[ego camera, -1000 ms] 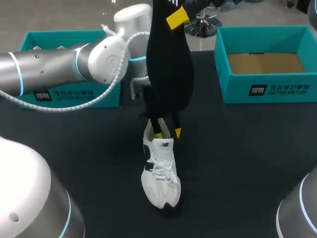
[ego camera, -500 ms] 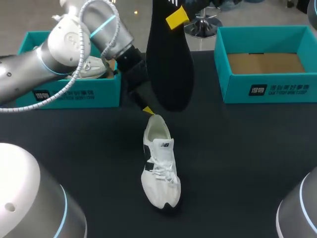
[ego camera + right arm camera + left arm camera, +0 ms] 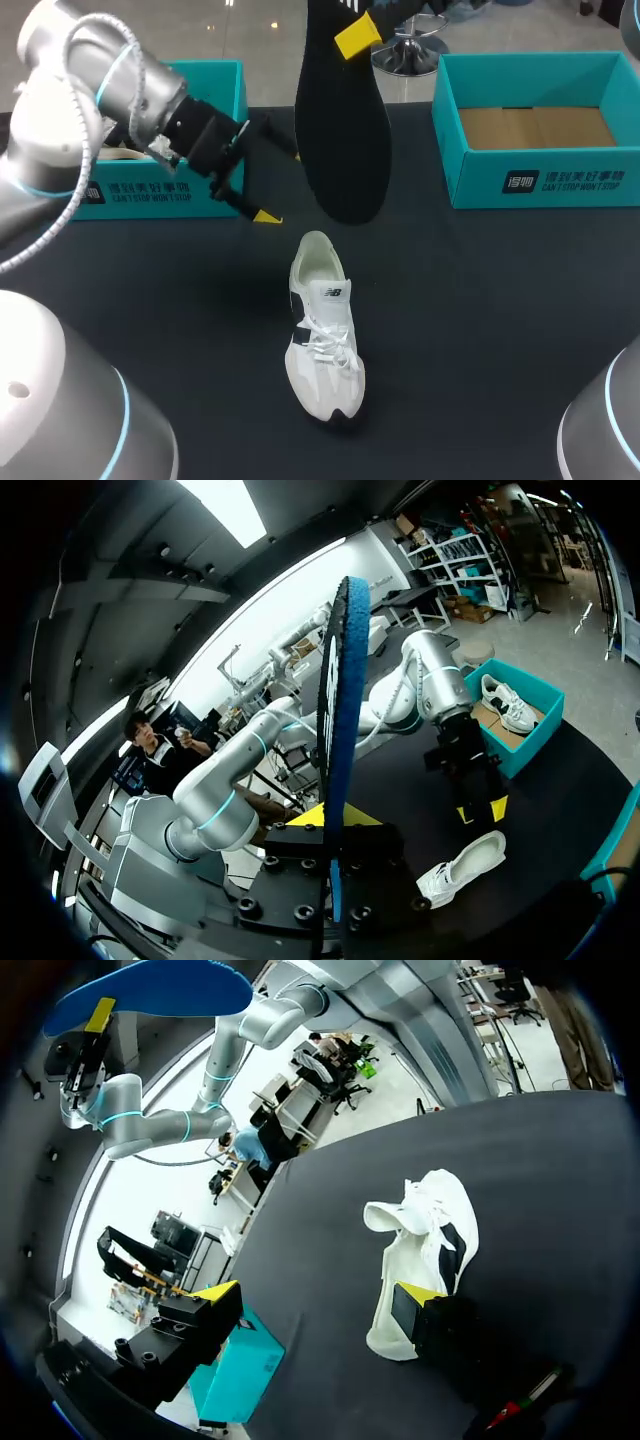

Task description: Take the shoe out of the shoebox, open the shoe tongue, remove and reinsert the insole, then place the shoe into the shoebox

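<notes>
**Step in hand (as judged): reinsertion of the insole.**

The white lace-up sneaker (image 3: 325, 335) lay upright at the centre of the black table (image 3: 480, 330). Its toe pointed toward 6 o'clock and its heel opening toward 12 o'clock. The black foam insole (image 3: 345, 130) hung vertically in the air off the sneaker's 12 o'clock side, broad end down, well apart from the collar.

**Recommended procedure**
1. Lower the broad end to the collar opening.
2. Tilt the insole toward 6 o'clock so that it slides along the footbed rather than folding against the tongue.
3. The sneaker was unrestrained and would probably skid toward 6 o'clock under a push. Brace it, or hold the tongue back, with the free gripper first.
4. Release only once the heel end seats flat.

**Arm pose**
- The right gripper (image 3: 357, 35) clamped the insole at its narrow upper end.
- In the right wrist view the insole stood edge-on between the yellow tips. The far finger's contact was partly hidden, so the grip is inferred from the insole hanging unsupported.
- The left arm entered from 9 o'clock, with its wrist angled down toward 4 o'clock.
- The left gripper (image 3: 280, 185) hung at the sneaker's 11 o'clock with its fingers spread wide and nothing between them.
- Behind the left gripper, at 10 o'clock, stood the left teal cardboard shoebox (image 3: 150, 190). It contained a second white sneaker (image 3: 508, 705).
- The right teal cardboard shoebox (image 3: 545, 182), at 2 o'clock, showed its brown cardboard floor.
</notes>
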Controlling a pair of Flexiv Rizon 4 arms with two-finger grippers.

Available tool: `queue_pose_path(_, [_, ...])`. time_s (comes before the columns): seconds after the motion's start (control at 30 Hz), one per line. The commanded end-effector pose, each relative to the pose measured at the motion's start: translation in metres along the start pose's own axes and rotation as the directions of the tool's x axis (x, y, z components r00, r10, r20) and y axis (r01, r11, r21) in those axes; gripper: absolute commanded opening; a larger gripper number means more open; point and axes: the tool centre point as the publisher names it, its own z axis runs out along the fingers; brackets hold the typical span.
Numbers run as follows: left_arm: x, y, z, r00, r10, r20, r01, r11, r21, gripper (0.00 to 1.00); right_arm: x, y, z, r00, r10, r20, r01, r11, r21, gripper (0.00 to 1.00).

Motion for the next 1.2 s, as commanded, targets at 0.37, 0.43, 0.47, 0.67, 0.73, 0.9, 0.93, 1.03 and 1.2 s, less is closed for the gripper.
queue_pose_path(0.37, [-0.010, -0.006, -0.004, 0.544, 0.101, 0.833, -0.145, 0.989, -0.025, 1.00, 0.000, 0.002, 0.000, 1.000, 0.001, 0.001, -0.001, 1.000, 0.004, 0.00])
queue_pose_path(0.43, [-0.014, -0.008, -0.005, 0.547, 0.126, 0.828, -0.183, 0.983, -0.029, 1.00, 0.000, 0.002, 0.000, 1.000, 0.001, 0.001, -0.001, 1.000, 0.004, 0.00])
queue_pose_path(0.47, [-0.016, -0.009, -0.006, 0.546, 0.145, 0.825, -0.201, 0.979, -0.038, 1.00, 0.000, 0.002, 0.000, 1.000, 0.001, 0.001, -0.001, 1.000, 0.004, 0.00])
queue_pose_path(0.67, [-0.027, -0.014, -0.012, 0.558, 0.236, 0.796, -0.307, 0.949, -0.067, 1.00, 0.000, 0.002, 0.000, 1.000, 0.001, 0.001, -0.001, 1.000, 0.004, 0.00])
queue_pose_path(0.73, [-0.031, -0.014, -0.014, 0.564, 0.259, 0.784, -0.335, 0.940, -0.070, 1.00, 0.000, 0.002, 0.000, 1.000, 0.001, 0.001, -0.001, 1.000, 0.004, 0.00])
queue_pose_path(0.9, [-0.046, -0.017, -0.017, 0.551, 0.336, 0.764, -0.394, 0.912, -0.117, 1.00, 0.000, 0.002, 0.000, 1.000, 0.001, 0.001, -0.001, 1.000, 0.004, 0.00])
queue_pose_path(0.93, [-0.050, -0.018, -0.017, 0.549, 0.353, 0.758, -0.407, 0.905, -0.126, 1.00, 0.000, 0.002, 0.000, 1.000, 0.001, 0.001, -0.001, 1.000, 0.004, 0.00])
queue_pose_path(1.03, [-0.061, -0.020, -0.014, 0.562, 0.407, 0.720, -0.447, 0.882, -0.149, 1.00, 0.000, 0.002, 0.000, 1.000, 0.001, 0.001, -0.001, 1.000, 0.004, 0.00])
queue_pose_path(1.2, [-0.075, -0.018, -0.015, 0.592, 0.488, 0.641, -0.477, 0.854, -0.208, 1.00, 0.000, 0.002, 0.000, 1.000, 0.001, 0.001, -0.001, 1.000, 0.004, 0.00])
